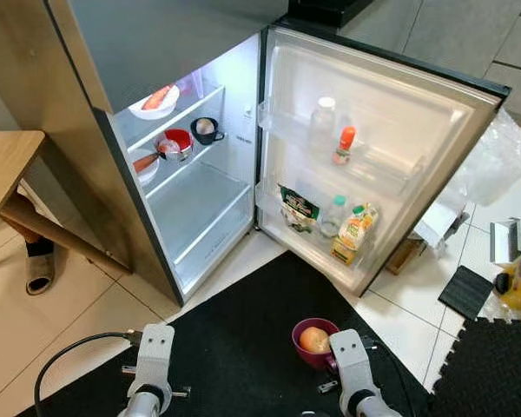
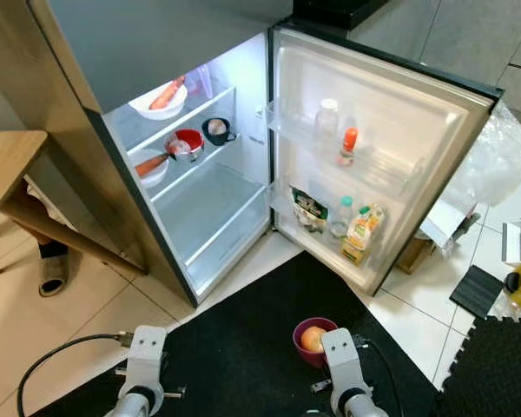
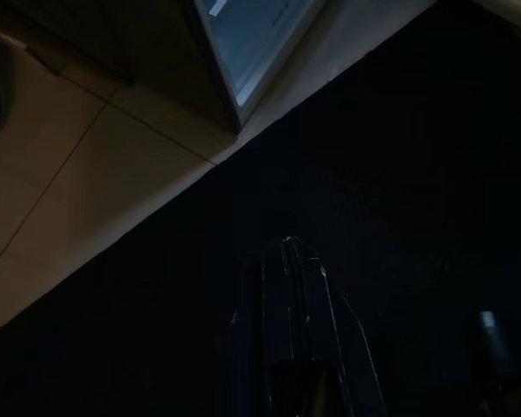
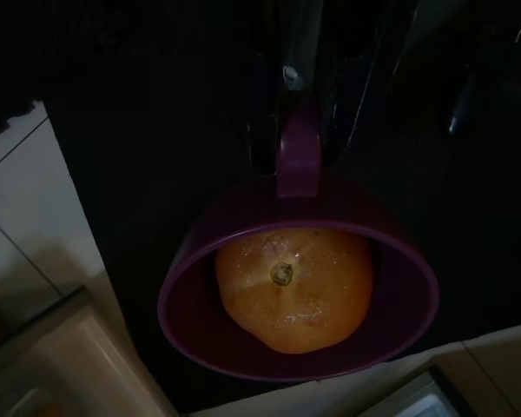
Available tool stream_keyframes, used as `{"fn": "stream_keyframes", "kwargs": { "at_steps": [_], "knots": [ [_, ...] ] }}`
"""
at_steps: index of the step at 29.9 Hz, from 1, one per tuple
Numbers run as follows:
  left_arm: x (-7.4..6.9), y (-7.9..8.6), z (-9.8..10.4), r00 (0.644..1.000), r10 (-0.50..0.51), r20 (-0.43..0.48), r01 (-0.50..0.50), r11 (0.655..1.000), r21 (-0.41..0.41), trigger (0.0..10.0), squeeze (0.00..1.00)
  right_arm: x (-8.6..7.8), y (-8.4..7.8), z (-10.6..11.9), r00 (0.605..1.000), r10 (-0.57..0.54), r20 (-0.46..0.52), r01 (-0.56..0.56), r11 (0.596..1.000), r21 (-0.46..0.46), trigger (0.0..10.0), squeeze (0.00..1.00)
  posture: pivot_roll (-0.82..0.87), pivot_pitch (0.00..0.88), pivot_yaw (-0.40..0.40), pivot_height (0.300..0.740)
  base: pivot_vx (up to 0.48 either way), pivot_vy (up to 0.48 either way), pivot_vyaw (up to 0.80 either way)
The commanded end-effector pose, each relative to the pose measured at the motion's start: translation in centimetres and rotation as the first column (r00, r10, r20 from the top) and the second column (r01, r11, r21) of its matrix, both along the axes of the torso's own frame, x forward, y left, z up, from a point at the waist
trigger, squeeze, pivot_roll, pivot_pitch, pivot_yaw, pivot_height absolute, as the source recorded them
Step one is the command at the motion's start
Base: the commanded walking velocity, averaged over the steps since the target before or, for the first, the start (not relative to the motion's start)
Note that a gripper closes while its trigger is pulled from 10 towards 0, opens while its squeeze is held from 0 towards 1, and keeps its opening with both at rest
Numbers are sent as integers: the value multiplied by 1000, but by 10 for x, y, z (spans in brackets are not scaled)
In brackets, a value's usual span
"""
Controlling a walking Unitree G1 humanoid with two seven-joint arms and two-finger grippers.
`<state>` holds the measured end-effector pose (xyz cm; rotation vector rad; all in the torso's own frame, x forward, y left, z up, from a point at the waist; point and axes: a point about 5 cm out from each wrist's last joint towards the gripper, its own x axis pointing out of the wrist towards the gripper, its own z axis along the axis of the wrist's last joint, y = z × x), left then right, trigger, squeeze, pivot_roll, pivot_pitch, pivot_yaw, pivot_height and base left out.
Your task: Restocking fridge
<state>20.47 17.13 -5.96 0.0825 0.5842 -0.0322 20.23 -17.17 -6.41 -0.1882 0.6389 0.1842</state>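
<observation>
An open fridge (image 1: pixel 200 208) stands ahead with its door (image 1: pixel 373 148) swung to the right. My right gripper (image 4: pixel 300 104) is shut on the handle of a purple cup (image 1: pixel 313 340) that holds an orange fruit (image 4: pixel 293 287), high over the black mat in front of the door. In the left wrist view my left gripper (image 3: pixel 291 261) hangs over the black mat (image 1: pixel 243 347) with its fingers together and nothing between them. Fridge shelves hold a white bowl with a carrot (image 1: pixel 154 101), a red pot (image 1: pixel 175 142) and a dark cup (image 1: pixel 205 129).
Door racks hold a clear bottle (image 1: pixel 324 117), a red-capped bottle (image 1: pixel 344 145), a green packet (image 1: pixel 299 208) and a juice carton (image 1: pixel 352 233). A wooden table (image 1: pixel 4 165) and a slipper (image 1: pixel 39 269) are at left. Plastic bags (image 1: pixel 495 161) and clutter lie at right.
</observation>
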Motion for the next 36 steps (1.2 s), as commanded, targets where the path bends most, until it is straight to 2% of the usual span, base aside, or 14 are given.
{"fn": "stream_keyframes", "kwargs": {
  "at_steps": [1,16,20,33,36],
  "knots": [
    [-6,-1,-3,1000,14,-13,-14,1000,-12,10000,0,2,4,1,1000,18,19,-18,1000,3,10000,0,-141,121,30,731,307,0,800],
    [-5,0,-3,1000,13,-9,-14,1000,-14,10000,0,2,4,2,1000,15,21,-15,1000,0,10000,0,-141,122,31,731,308,0,774],
    [-5,-1,-3,1000,13,-9,-13,1000,-15,10000,0,2,2,3,999,-25,37,24,1000,20,10000,0,-142,122,30,731,309,0,0],
    [-5,-1,-2,1000,21,-1,-21,1000,-7,10000,0,3,0,3,999,-18,42,18,1000,3,10000,0,-142,124,26,731,296,0,0],
    [-5,0,-2,1000,26,3,-26,1000,-4,10000,0,3,0,3,999,-18,43,18,1000,2,10000,0,-143,125,27,731,0,0,0]
  ]
}}
